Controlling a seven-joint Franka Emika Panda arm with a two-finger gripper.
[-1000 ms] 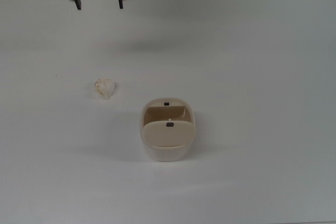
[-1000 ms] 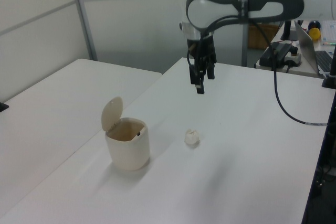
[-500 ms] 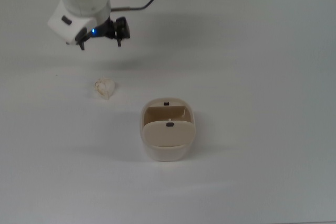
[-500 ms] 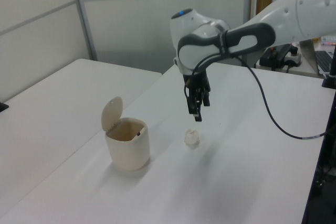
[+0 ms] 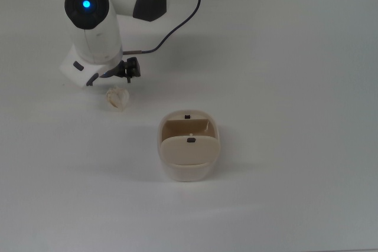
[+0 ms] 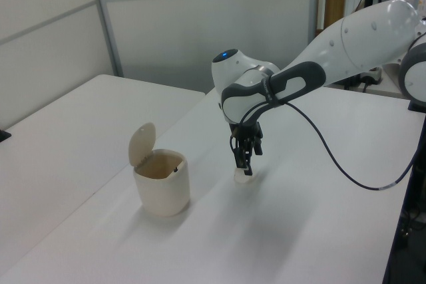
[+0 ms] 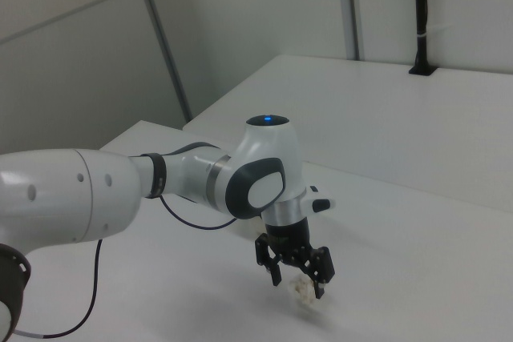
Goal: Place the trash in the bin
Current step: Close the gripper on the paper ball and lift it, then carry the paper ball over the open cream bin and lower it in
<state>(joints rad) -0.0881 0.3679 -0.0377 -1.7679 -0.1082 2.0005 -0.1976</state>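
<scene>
The trash (image 5: 118,98) is a small off-white paper wad on the white table, left of the bin in the top view. My gripper (image 5: 112,77) hangs low right over it, fingers open and spread to either side. In the right view the gripper (image 7: 298,280) straddles the trash (image 7: 303,289), which shows between the black fingers (image 7: 321,271). In the left view the gripper (image 6: 245,166) covers only the top of the trash (image 6: 244,178). The bin (image 5: 189,149) is beige, its flap lid (image 6: 142,143) tipped up and its mouth open; it stands left of the wad in the left view as bin (image 6: 162,183).
The white arm (image 6: 313,64) reaches in from the left view's right, a black cable (image 6: 333,164) looping under it. A second white table (image 6: 73,118) adjoins on the left view's left. Desks with equipment stand beyond the table's far end.
The gripper has come down and toward the wad, from well above and behind it to straddling it just over the table. The wad and the bin have not moved.
</scene>
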